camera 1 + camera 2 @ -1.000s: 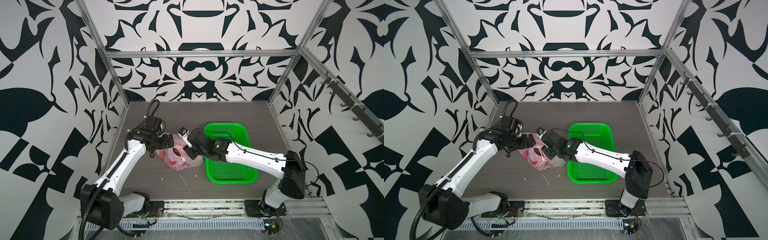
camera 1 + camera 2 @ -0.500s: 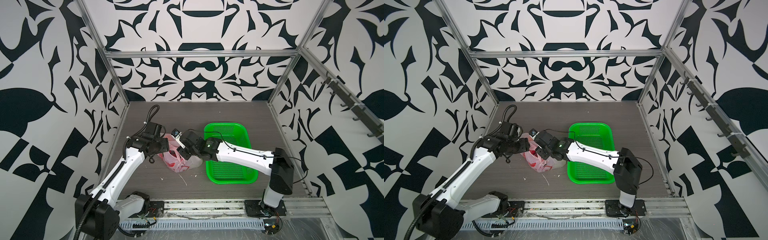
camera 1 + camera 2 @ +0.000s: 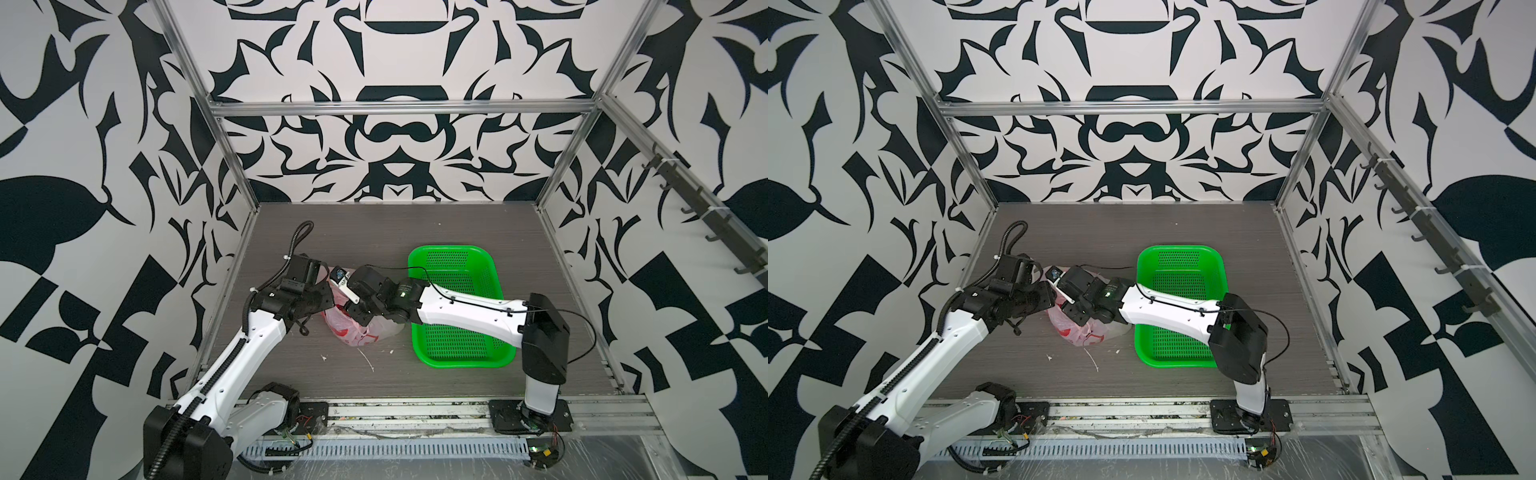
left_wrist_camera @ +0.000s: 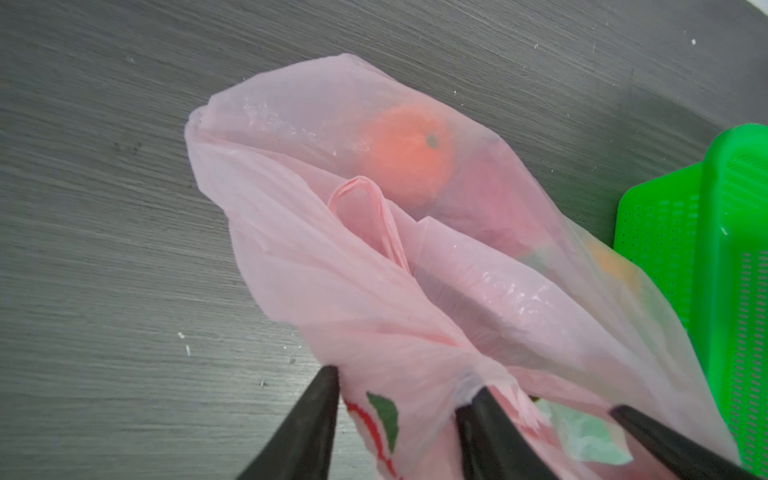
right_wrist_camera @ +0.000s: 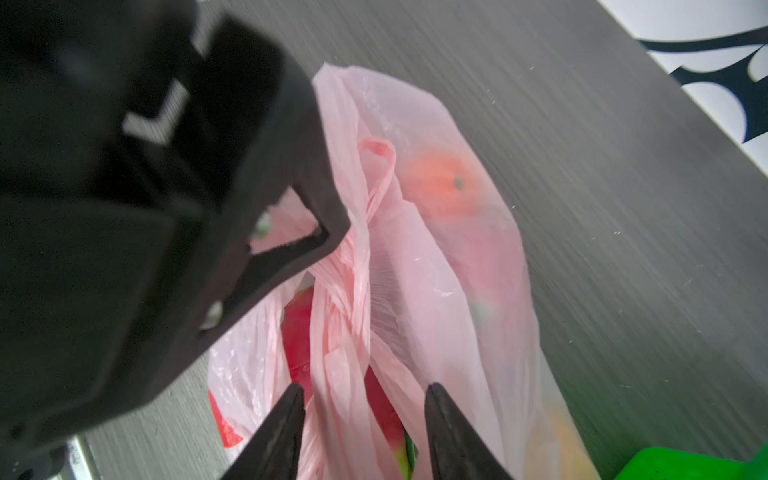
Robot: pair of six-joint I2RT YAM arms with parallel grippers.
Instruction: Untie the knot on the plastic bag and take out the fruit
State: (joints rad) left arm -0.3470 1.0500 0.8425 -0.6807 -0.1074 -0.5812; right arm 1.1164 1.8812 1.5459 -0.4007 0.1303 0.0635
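The pink plastic bag [image 3: 358, 334] [image 3: 1084, 332] lies on the grey table, left of the green basket. Fruit shows through its film: an orange [image 4: 409, 153] [image 5: 444, 183], and a magenta dragon fruit [image 5: 297, 332] at the mouth. My left gripper [image 4: 403, 380] [image 3: 330, 302] has its jaws partly apart, astride the bag wall with the red and green logo. My right gripper [image 5: 365, 386] [image 3: 353, 309] is open, its fingers either side of a twisted band of handle plastic [image 5: 345, 299]. I cannot tell whether that band holds the knot. One loop handle [image 4: 365, 208] lies loose.
The green perforated basket [image 3: 465, 363] [image 3: 1177, 248] [image 4: 706, 199] holds nothing and stands right of the bag, under the right forearm. White scraps [image 3: 366, 358] lie on the table in front of the bag. Patterned walls enclose the table on three sides.
The left jaws have narrowed around the bag wall. The right gripper has moved left over the bag, closer to the left gripper. The bag has stayed in place.
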